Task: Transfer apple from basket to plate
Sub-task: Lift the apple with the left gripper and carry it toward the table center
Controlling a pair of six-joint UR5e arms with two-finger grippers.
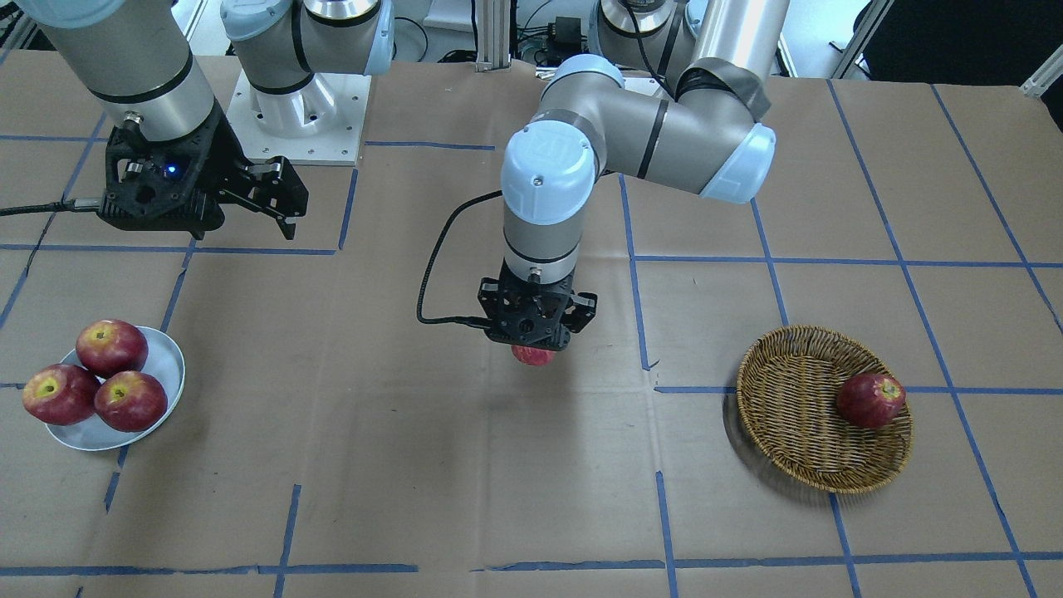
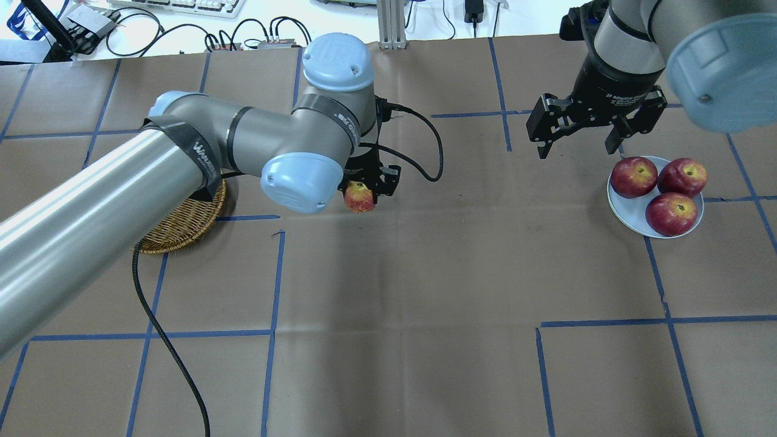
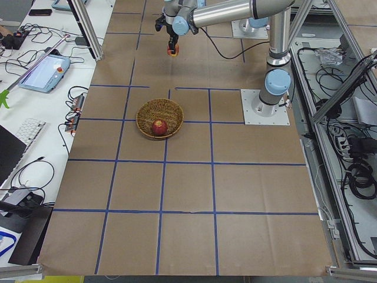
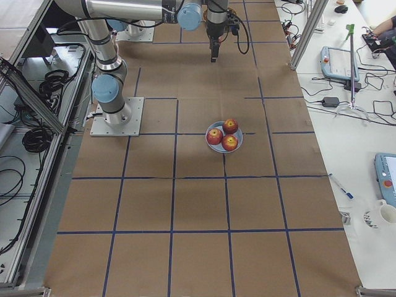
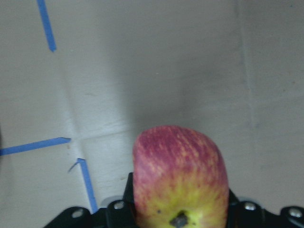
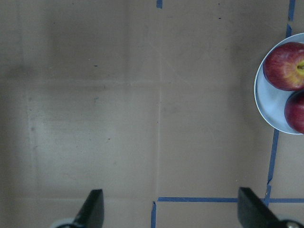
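My left gripper (image 1: 535, 325) is shut on the pinkish-red, yellow-streaked apple (image 1: 532, 355) and holds it above the middle of the table, between basket and plate. The apple also shows in the overhead view (image 2: 359, 197) and shows large at the bottom of the left wrist view (image 5: 180, 175), yellow stem hollow facing the camera. The wicker basket (image 1: 797, 415) stands apart on the paper and holds one darker red apple (image 1: 869, 399). The white plate (image 1: 166, 359) holds three red apples. My right gripper (image 2: 576, 149) is open and empty, hovering just beside the plate (image 2: 625, 209).
Brown paper with blue tape lines covers the table. My left arm's cable (image 2: 419, 152) loops beside the wrist. The left arm's upper link covers part of the basket (image 2: 188, 221) in the overhead view. The plate's edge (image 6: 270, 109) shows in the right wrist view.
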